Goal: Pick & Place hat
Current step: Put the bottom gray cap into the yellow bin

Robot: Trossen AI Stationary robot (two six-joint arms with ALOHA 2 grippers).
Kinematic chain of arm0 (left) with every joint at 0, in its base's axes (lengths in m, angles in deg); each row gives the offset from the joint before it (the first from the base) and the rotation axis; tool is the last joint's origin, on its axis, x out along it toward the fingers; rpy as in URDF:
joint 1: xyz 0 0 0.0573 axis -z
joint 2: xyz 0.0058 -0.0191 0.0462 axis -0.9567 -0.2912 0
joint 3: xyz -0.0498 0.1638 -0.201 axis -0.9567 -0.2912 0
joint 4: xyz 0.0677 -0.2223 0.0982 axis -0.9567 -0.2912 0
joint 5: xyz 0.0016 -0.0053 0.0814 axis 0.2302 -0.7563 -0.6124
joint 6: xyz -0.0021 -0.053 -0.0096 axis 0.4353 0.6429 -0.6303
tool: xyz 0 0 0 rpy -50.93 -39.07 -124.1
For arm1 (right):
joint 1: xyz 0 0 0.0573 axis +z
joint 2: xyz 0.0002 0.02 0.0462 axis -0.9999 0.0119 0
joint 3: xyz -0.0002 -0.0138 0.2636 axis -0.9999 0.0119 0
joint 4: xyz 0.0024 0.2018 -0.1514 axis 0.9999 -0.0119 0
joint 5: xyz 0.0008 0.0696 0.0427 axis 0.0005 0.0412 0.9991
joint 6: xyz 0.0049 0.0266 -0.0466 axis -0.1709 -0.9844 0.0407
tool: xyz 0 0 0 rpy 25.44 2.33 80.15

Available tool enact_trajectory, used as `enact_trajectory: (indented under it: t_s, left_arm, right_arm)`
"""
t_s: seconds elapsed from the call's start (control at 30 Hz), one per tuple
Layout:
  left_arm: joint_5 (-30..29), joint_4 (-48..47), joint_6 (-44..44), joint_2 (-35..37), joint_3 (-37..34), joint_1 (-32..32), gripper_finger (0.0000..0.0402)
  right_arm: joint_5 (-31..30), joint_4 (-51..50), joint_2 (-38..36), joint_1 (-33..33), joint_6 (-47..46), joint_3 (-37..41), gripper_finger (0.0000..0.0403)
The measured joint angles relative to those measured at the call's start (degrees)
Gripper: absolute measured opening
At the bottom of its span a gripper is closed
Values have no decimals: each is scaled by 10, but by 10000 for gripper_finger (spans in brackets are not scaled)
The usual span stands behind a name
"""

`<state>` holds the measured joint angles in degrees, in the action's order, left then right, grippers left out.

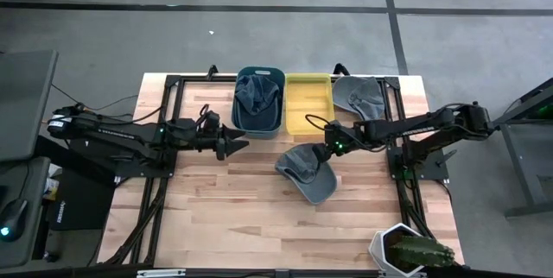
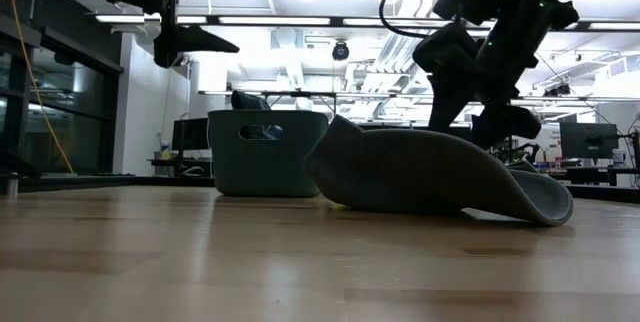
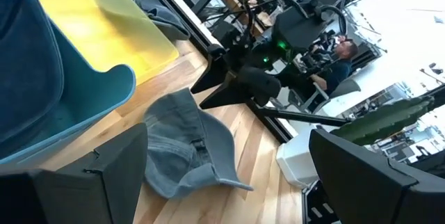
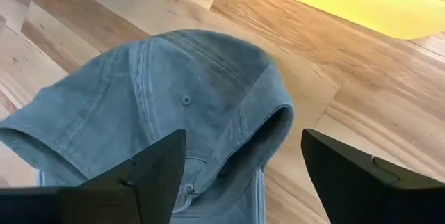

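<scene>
A grey cap (image 1: 308, 173) lies on the wooden tabletop (image 1: 225, 209) just past the centre, toward four o'clock from the blue bin (image 1: 259, 104) and six o'clock from the yellow bin (image 1: 308, 104). Its long axis runs from ten o'clock to four o'clock in the overhead view, crown toward the bins and brim pointing at four o'clock. Bare wood lies open all round the cap toward six and eight o'clock. The black frame rail (image 1: 399, 174) bounds it at three o'clock.

The right tool (image 1: 326, 152) hangs just above the cap's crown edge, fingers spread wide and holding nothing. The left tool (image 1: 233, 141) sits at nine o'clock from the cap, well apart from it, just in front of the blue bin, also spread open and empty.

The blue bin holds another cap (image 1: 256, 93). A third cap (image 1: 361, 94) lies beside the yellow bin at three o'clock.
</scene>
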<state>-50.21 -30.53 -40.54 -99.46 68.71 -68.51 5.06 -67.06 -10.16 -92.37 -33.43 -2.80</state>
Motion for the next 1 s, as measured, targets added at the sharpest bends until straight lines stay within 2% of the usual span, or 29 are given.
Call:
enact_trajectory:
  t_s: [0.2,0.57,0.73,1.0]
  left_arm:
    - [-2,11,0,0,0,0,342]
    - [0,10,0,0,0,0,342]
    - [1,10,0,0,0,0,342]
    - [2,12,0,0,0,0,342]
  right_arm:
    - [-13,18,0,6,-33,21,280]
    - [-8,161,0,15,-52,83,280]
    - [-15,166,0,25,-51,91,280]
    - [1,209,71,40,-53,85,280]
